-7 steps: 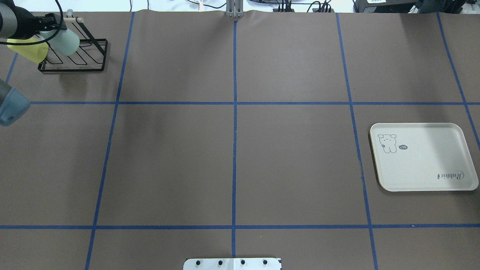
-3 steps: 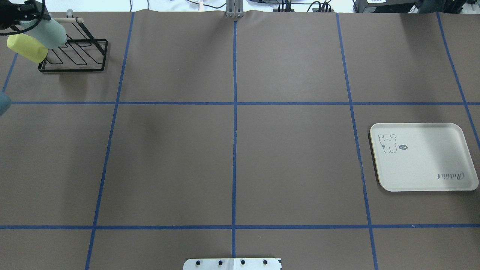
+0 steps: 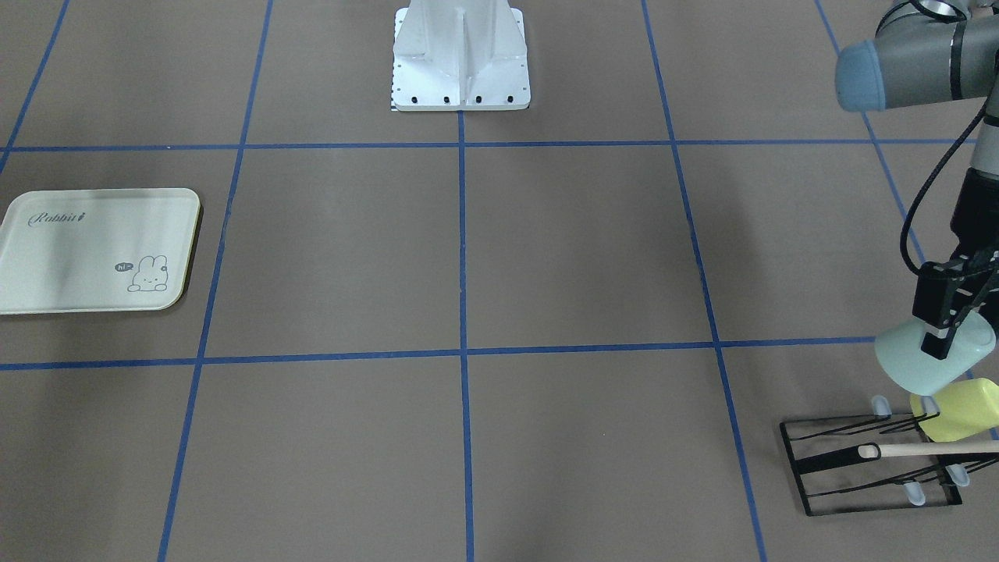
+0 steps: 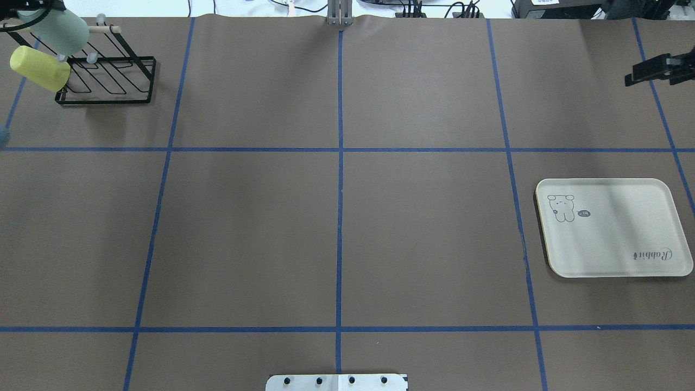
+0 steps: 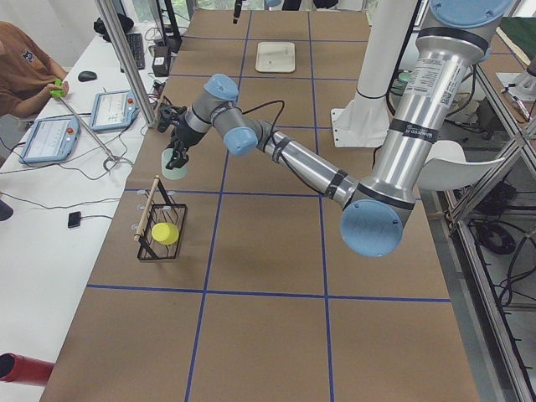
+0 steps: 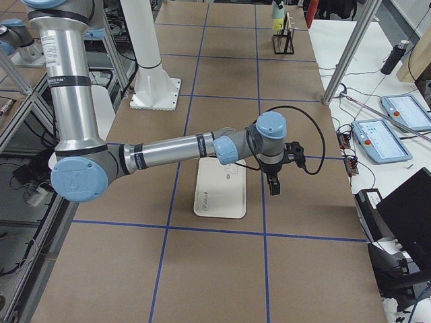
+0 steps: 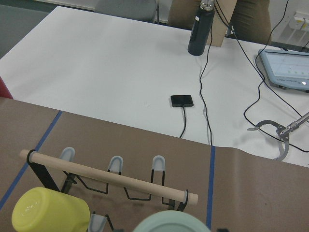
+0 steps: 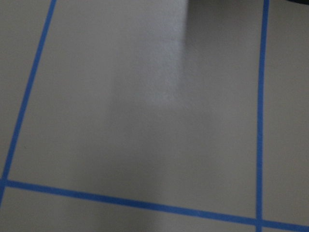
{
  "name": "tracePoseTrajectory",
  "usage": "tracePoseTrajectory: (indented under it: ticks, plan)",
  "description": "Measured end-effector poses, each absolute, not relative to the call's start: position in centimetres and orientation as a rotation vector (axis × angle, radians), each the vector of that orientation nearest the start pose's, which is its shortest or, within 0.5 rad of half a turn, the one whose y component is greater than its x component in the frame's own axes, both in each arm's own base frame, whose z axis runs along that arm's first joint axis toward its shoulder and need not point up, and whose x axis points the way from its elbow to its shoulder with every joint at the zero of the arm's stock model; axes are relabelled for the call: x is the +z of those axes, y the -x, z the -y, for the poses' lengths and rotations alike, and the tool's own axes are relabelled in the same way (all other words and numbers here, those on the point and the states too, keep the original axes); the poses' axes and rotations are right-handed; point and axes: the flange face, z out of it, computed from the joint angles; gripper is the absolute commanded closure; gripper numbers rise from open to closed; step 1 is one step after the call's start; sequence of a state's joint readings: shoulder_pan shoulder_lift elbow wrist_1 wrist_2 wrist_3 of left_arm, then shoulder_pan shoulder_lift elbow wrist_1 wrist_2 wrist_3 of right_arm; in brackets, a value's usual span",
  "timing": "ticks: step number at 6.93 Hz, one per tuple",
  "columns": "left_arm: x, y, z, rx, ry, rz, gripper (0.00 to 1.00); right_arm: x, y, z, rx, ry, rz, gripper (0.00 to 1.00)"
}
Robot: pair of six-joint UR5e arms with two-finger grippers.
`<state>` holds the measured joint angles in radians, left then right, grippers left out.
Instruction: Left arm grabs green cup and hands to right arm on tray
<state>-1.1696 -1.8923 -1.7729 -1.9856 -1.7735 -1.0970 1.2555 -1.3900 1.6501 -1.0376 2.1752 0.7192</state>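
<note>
Since a second before, the green cup (image 4: pixel 62 32) had risen off the wire rack (image 4: pixel 136 81) toward the overhead view's top-left corner. The right gripper (image 4: pixel 649 73) had come in at that view's right edge, well apart from the tray (image 4: pixel 624 244). I could not tell whether its fingers stood apart or together. A yellow cup (image 4: pixel 38 68) sat at the rack's end.

From the front, the left gripper (image 3: pixel 946 328) was clamped on the green cup's wall, one finger down the outside. The cup hung tilted just above the yellow cup and appeared lifted off the rack's pegs.

From the left side, the cup hung under the left gripper, above the counter (image 5: pixel 268 251) and beside the rack.

From the right side, the right gripper pointed down over the counter, near the tray's edge.

The left wrist view caught the green cup's rim at its bottom edge, with the yellow cup and the rack's wooden bar. The right wrist view showed only counter and blue tape.

The grab looked done and the lift under way. The next move would call for carrying the cup across the counter to the right gripper, which would need its fingers apart near the tray.

Counted: one green cup, one yellow cup, one rack, one tray, two grippers.
</note>
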Motion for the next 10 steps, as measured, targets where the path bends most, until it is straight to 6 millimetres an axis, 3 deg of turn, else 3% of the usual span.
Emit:
tracePoseTrajectory:
  ticks: [2, 3, 5, 6, 8, 10]
  plan:
    - [32.6, -14.1, 60.4, -0.677, -0.514, -0.876, 0.74, 41.0, 15.8, 57.5, 0.274, -0.417, 1.098, 0.0]
    - [30.9, -14.8, 59.7, -0.742, -0.452, -0.961, 0.74, 38.7, 18.1, 56.2, 0.317, -0.414, 1.241, 0.0]
    - [24.9, -16.3, 58.3, -0.883, -0.241, -1.184, 0.74, 34.7, 22.7, 52.9, 0.37, -0.398, 1.515, 0.0]
    - [21.7, -16.9, 56.9, -0.906, -0.1, -1.282, 0.74, 32.7, 24.4, 51.1, 0.399, -0.353, 1.657, 0.0]
    - [17.6, -18.6, 53.0, -0.889, 0.188, -1.397, 0.73, 29.9, 28.4, 46.9, 0.327, -0.245, 1.87, 0.0]
    - [14.8, -23.5, 48.8, -0.869, 0.411, -1.475, 0.73, 27.3, 32.8, 43.7, 0.222, -0.162, 1.965, 0.0]
